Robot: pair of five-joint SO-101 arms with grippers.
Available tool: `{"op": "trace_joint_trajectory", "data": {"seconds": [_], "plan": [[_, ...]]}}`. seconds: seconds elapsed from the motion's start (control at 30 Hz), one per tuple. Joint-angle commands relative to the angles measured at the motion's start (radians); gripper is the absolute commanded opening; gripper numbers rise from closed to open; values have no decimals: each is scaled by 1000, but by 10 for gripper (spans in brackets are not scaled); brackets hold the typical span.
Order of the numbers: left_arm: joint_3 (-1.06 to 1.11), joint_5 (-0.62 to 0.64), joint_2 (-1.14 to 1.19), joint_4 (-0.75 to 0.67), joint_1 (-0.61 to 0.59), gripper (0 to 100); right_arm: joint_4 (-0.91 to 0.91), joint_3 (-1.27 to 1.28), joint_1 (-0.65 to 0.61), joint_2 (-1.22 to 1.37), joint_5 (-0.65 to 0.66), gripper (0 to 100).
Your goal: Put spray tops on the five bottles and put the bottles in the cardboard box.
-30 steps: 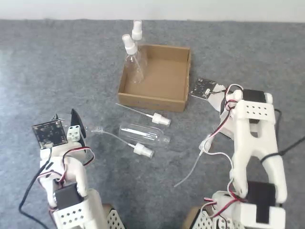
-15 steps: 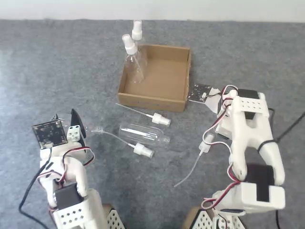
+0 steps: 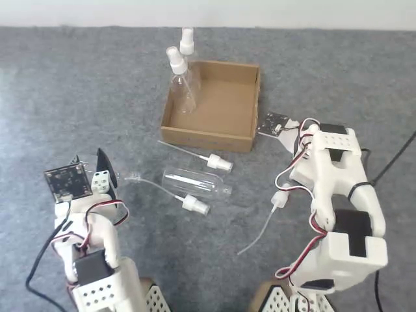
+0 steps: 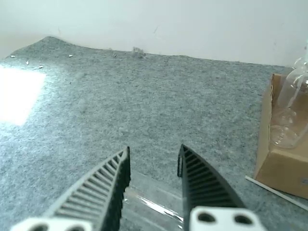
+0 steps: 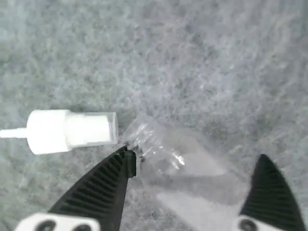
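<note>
On the grey felt-covered tabletop (image 3: 78,91), a cardboard box (image 3: 208,138) sits open at the far middle. One capped bottle (image 3: 182,88) with a white spray top stands upright in the box by its left side. A second capped bottle (image 3: 188,45) stands just behind it; whether it is inside the box wall cannot be told. In front of the box a bare bottle (image 3: 195,182) lies on its side. A loose spray top (image 3: 219,163) with a long thin tube lies between this bottle and the box, and another loose top (image 3: 195,205) lies on the bottle's near side. The left arm (image 3: 97,260) sits folded at the near left corner. The left gripper (image 4: 154,150) has its fingers (image 4: 103,187) propped apart by a gripped bottle (image 4: 151,204), clear plastic lying crosswise between them near their base. The right arm (image 3: 335,188) stands at the near right, bent down toward the tabletop just right of the box. The right gripper (image 5: 195,159) is spread wide, one finger on each side of an uncapped bottle (image 5: 163,154) lying on the felt. A third spray top (image 5: 72,131) lies just beside that bottle's open neck, apart from it.
</note>
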Motion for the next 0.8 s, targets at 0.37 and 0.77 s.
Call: {"op": "trace_joint_trajectory", "data": {"seconds": [0.37,0.77], "plan": [[-10,8,-17,-32,-8,152,-12,-18,-4,-22,-272,198],[-10,8,-17,-32,-8,152,-7,-18,-4,-22,-537,198]]}}
